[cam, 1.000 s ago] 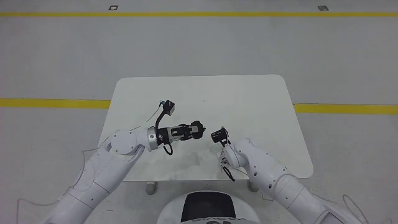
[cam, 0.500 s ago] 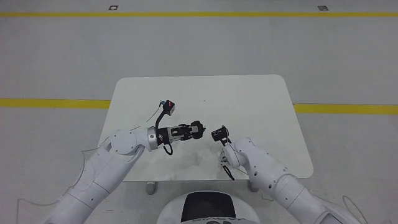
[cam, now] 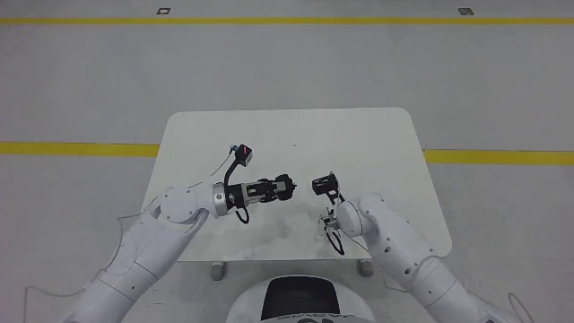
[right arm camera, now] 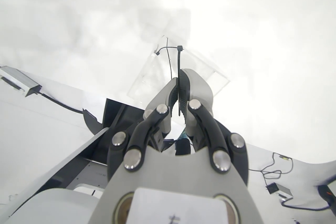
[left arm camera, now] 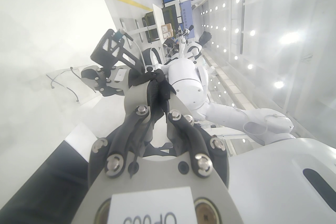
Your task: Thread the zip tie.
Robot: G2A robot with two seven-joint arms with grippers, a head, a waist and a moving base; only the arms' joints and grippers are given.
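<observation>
My right gripper (right arm camera: 179, 78) is shut on a black zip tie (right arm camera: 179, 59). The tie's square head sticks out past the fingertips and its strap runs back between the pads. In the top view the right gripper (cam: 333, 219) hovers over the white table (cam: 359, 135), a short gap from my left gripper (cam: 286, 186), which points at it. The left gripper (left arm camera: 157, 77) is shut, dark pads pressed together. A short black strand (left arm camera: 132, 160) hangs by its finger bases; I cannot tell whether it is pinched.
A clear plastic tray (left arm camera: 63, 75) lies on the table under the right gripper with loose black zip ties (left arm camera: 72, 93) on it; the right wrist view has the tray (right arm camera: 210, 72) too. A small red and black block (cam: 245, 152) sits above the left forearm.
The right gripper has shifted a little to the right and away from the left gripper, widening the gap. The left arm has stayed still.
</observation>
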